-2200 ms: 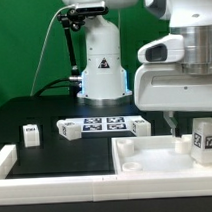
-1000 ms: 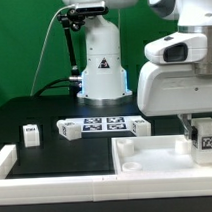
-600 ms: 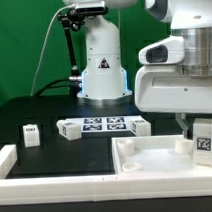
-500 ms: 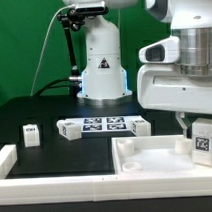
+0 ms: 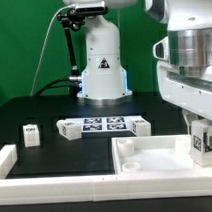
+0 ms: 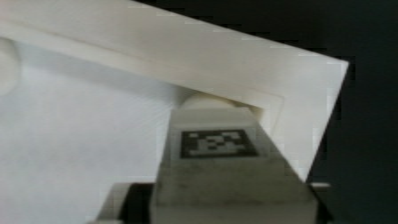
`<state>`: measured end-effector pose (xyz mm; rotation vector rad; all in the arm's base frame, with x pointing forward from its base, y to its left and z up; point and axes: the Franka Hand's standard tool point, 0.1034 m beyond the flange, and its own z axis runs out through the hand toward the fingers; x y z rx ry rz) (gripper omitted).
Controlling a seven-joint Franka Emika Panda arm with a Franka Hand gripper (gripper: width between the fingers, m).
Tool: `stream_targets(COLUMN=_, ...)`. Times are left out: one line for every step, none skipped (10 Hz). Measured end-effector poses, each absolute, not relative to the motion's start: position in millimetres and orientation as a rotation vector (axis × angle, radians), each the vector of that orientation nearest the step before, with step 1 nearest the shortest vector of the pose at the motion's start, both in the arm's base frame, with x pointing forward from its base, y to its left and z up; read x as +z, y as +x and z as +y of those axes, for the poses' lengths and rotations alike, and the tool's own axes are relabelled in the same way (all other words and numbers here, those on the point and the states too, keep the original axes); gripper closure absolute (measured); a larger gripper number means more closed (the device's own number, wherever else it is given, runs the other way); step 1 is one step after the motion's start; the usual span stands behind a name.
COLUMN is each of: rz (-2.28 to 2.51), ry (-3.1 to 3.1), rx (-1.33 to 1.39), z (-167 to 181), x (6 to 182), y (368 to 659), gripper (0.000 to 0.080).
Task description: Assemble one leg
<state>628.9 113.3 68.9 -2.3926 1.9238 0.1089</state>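
Pincer (image 6: pixel 217 200) grips the small white plastic block-shaped leg (image 6: pixel 217 143) by its flat sides, at a corner of the large white moulded tray (image 6: pixel 231 55); probably light, stiff, slick.

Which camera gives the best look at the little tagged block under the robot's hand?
The wrist view: the leg is large and central, its tag clear. The exterior view shows it small, near its right edge.

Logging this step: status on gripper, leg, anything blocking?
Gripper shut on small white plastic tagged block leg. Leg upright at corner of large white moulded tray. No obstruction visible.
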Motion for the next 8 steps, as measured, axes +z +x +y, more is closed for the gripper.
stream_targets(rz=1.995, ry=-2.322, rx=0.127, z=113.4, x=68.9, y=628.8, gripper=0.0509)
stream_targets(rz=2.096, ry=-2.234, rx=0.134, z=114.3, x=68.9, y=628.7, gripper=0.0509)
stream_targets(rz=2.103, ry=-2.227, rx=0.135, z=114.5, x=68.9, y=628.7, gripper=0.0509)
stream_targets(rz=2.072, ry=-2.254, rx=0.132, z=114.6, x=68.6, y=628.7, gripper=0.0509)
stream_targets(rz=2.034, ry=-2.287, rx=0.131, z=114.9, x=68.4, y=628.6, gripper=0.0351)
stream_targets(rz=2.019, ry=-2.301, rx=0.131, z=115.9, x=68.1, y=628.3, gripper=0.0226)
stream_targets(rz=1.963, ry=-2.349, rx=0.129, z=116.5, x=67.5, y=627.8, gripper=0.0226)
stream_targets(rz=1.773, ry=-2.497, rx=0.126, z=117.1, x=67.6, y=626.8, gripper=0.0163)
